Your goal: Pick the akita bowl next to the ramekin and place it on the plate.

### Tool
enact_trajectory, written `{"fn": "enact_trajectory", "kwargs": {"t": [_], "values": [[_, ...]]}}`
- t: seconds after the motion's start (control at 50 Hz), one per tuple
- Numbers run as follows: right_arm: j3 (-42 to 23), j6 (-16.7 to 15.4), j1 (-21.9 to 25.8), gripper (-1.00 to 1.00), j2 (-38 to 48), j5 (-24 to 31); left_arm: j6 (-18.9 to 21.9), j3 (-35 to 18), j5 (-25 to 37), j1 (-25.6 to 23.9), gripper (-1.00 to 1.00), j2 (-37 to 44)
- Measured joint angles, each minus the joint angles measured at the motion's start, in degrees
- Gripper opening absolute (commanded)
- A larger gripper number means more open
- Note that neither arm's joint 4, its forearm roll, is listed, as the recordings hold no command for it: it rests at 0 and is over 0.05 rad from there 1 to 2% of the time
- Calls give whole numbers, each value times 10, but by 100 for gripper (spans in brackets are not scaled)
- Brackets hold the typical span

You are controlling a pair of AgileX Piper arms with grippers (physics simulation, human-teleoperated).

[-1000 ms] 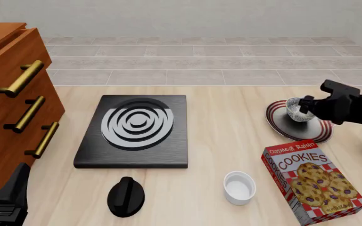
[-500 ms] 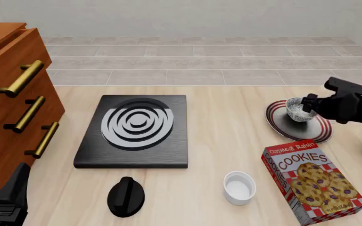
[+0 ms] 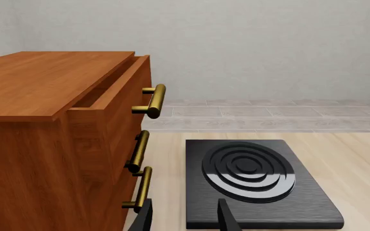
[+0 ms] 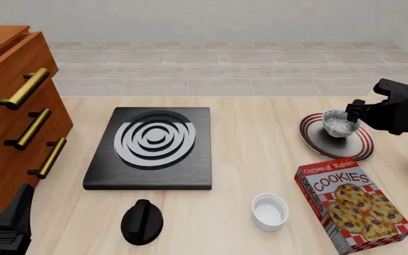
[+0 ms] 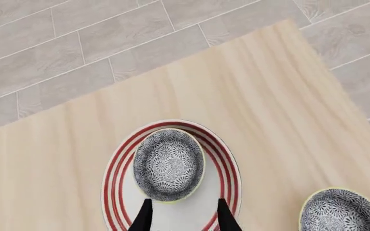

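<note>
The akita bowl (image 5: 168,164) sits on the plate (image 5: 115,179). The right tool (image 5: 181,216) hangs above it, fingers parted and empty. Lift straight up (no sideways drift) so neither fingertip clips the rim.

The right gripper (image 5: 183,214) hangs above the plate (image 4: 312,142), its 2 fingers (image 5: 144,215) parted and clear of the akita bowl (image 5: 168,164). The left gripper (image 3: 183,219), well left of the plate, is parted too, holding nothing.
</note>
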Motion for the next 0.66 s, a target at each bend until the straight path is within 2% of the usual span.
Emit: {"fn": "enact_trajectory", "kwargs": {"t": [0.66], "values": [[28, -18, 9, 100, -83, 47, 0, 0, 0, 0, 100, 0]]}}
